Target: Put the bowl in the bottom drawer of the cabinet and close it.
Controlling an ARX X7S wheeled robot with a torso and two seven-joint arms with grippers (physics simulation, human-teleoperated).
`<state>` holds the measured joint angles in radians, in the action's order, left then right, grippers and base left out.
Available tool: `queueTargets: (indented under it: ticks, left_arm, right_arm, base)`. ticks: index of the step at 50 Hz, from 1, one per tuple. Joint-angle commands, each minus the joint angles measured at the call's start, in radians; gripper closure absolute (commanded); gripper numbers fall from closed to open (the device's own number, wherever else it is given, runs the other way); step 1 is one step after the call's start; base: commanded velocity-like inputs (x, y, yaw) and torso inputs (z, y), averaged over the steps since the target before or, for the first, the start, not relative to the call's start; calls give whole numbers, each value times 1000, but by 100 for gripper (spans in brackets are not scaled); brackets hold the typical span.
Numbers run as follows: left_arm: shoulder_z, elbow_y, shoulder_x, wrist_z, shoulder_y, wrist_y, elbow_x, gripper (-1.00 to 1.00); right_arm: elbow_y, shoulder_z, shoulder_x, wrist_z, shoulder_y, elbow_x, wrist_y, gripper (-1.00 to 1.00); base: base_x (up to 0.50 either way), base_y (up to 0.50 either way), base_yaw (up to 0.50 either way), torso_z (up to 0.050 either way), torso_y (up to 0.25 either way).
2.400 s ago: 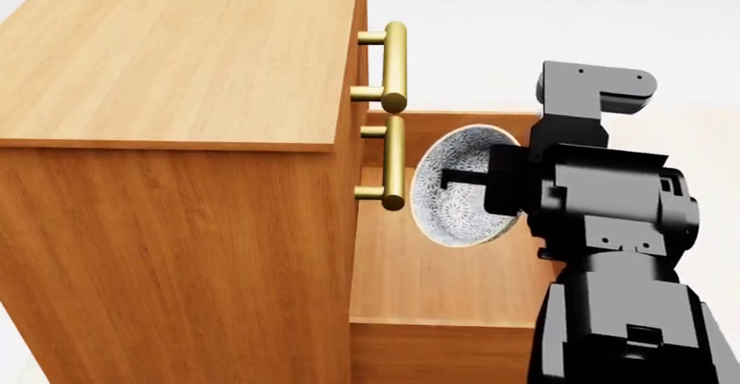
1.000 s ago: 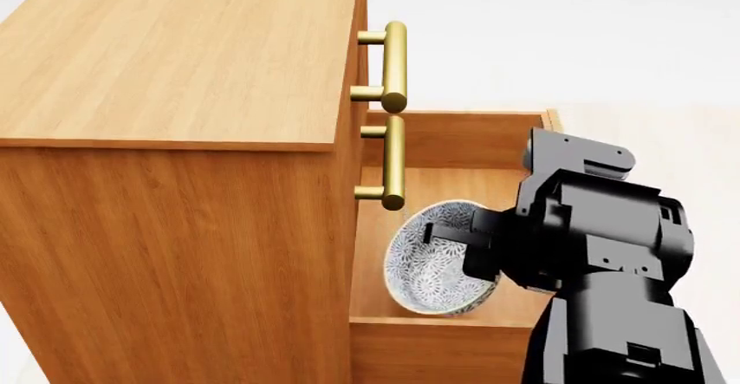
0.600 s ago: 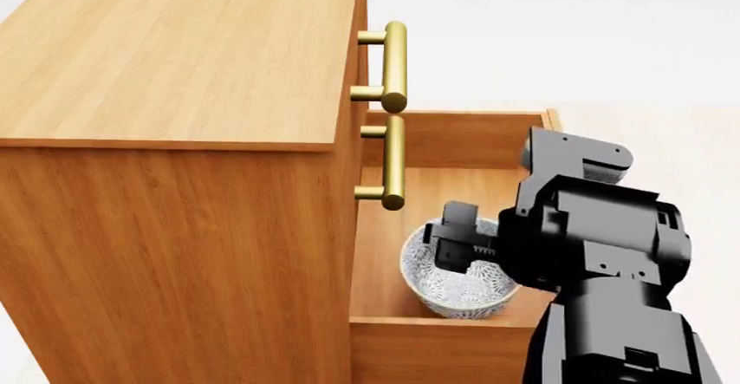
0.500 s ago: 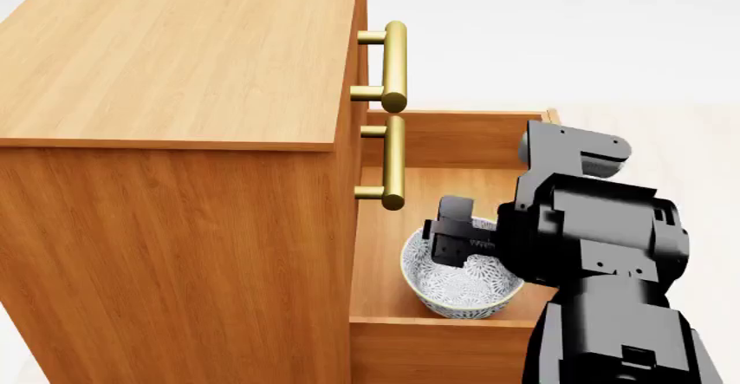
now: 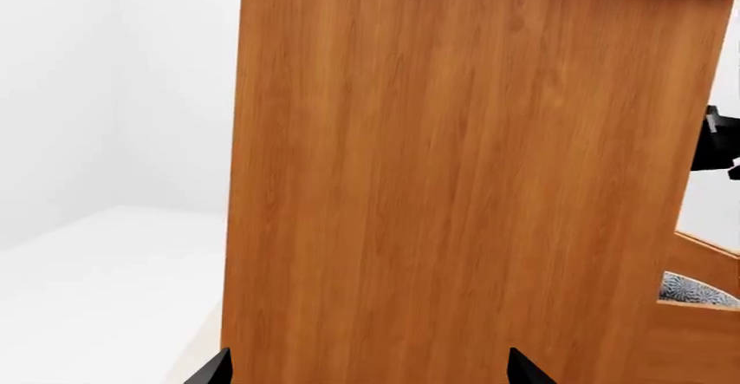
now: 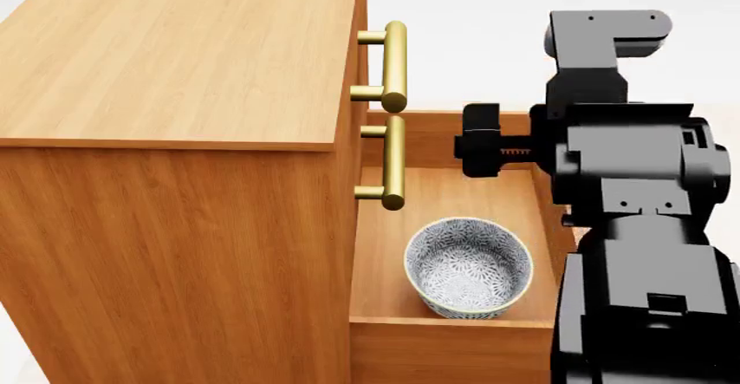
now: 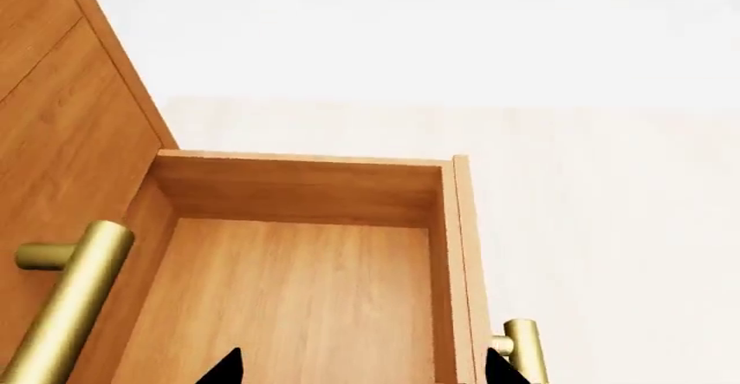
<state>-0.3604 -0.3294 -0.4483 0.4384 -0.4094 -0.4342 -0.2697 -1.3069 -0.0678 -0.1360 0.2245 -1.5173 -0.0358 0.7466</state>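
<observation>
The bowl (image 6: 469, 267) is seen upright on the floor of the bottom drawer (image 6: 445, 193), near its front corner beside the cabinet (image 6: 173, 141). The right end effector (image 6: 480, 141) is spread, empty, above the drawer. The left end effector (image 5: 364, 371) is spread beside the cabinet wall. For closing, the drawer front by its handle (image 7: 522, 349) should be pushed squarely, slowly, so the bowl is not jolted.

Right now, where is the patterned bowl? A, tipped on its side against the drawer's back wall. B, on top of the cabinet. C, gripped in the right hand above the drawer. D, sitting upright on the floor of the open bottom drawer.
D: in the head view the bowl sits upright, mouth up, inside the open bottom drawer, with the right hand raised clear above it and holding nothing.
</observation>
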Motion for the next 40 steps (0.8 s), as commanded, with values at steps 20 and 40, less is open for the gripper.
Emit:
queueTargets:
  ticks: [20,40]
  left_arm:
    - [-10,24,0,-15,0,-43,9,-100]
    - [-13,23,-1,-6,4,-35,17,-100]
  right_arm:
    - [832,39,-170,-76,303,-18,243,-100]
    - [1077,173,-248,-113,488,-10,283,-100]
  base:
    - [0,0,0,0,0]
    - [0,0,0,0,0]
